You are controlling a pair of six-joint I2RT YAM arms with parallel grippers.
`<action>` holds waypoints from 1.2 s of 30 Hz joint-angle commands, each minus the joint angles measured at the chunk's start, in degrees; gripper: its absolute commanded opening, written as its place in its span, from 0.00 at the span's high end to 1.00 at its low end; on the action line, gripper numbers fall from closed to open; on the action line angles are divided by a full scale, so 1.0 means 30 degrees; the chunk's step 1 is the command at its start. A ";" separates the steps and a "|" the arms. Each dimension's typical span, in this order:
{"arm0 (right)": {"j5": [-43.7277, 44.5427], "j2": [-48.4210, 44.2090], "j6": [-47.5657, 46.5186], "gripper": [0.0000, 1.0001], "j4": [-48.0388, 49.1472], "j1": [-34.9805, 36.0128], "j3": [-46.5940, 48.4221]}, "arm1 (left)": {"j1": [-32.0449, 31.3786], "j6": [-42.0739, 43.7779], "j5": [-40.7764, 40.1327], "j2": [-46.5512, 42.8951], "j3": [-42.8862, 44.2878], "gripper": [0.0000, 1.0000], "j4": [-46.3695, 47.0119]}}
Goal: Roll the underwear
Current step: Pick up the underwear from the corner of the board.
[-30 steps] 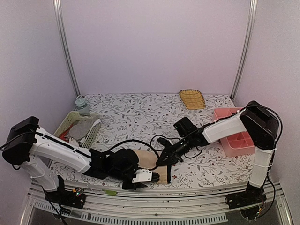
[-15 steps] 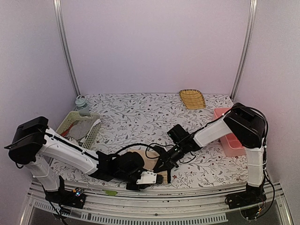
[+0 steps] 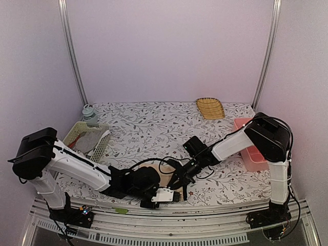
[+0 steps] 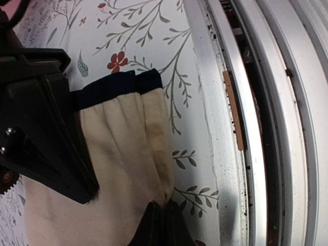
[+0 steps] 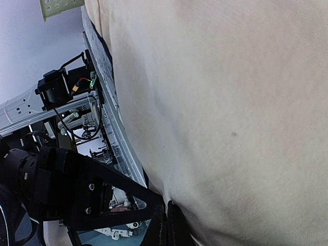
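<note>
Arms are covering most of the beige underwear point(image 4: 128, 154) lying between the claws; left gripper point(image 4: 163, 215) and right gripper point(image 5: 166, 220) are each pinching it tight. Far left of them, the green basket point(image 3: 69, 136) is holding grey cloth point(image 3: 88, 141).

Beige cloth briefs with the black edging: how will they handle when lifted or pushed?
Probably floppy: the beige cloth briefs with black edging lie in soft gathers, so unsupported parts should droop. Likely light: the left hand seems to pinch only an edge. Pushed, they would likely bunch on the floral tablecloth, not slide whole.
</note>
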 commanded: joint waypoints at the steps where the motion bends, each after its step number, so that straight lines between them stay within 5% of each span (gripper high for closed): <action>1: 0.0384 0.0479 -0.0347 0.97 -0.0671 0.0100 -0.0520 | -0.0302 0.0097 0.0608 0.0279 0.0006 1.00 -0.1661; 12: 0.0303 -0.3454 -0.0018 0.76 -0.1262 -0.1094 0.0669 | -0.0027 -0.0342 0.2646 -0.0732 0.1237 1.00 -0.4540; 36: -0.0104 -0.2256 -0.0756 0.84 -0.2019 -0.2766 0.0271 | 0.4791 0.1289 0.5999 -0.0232 0.4723 1.00 -0.6687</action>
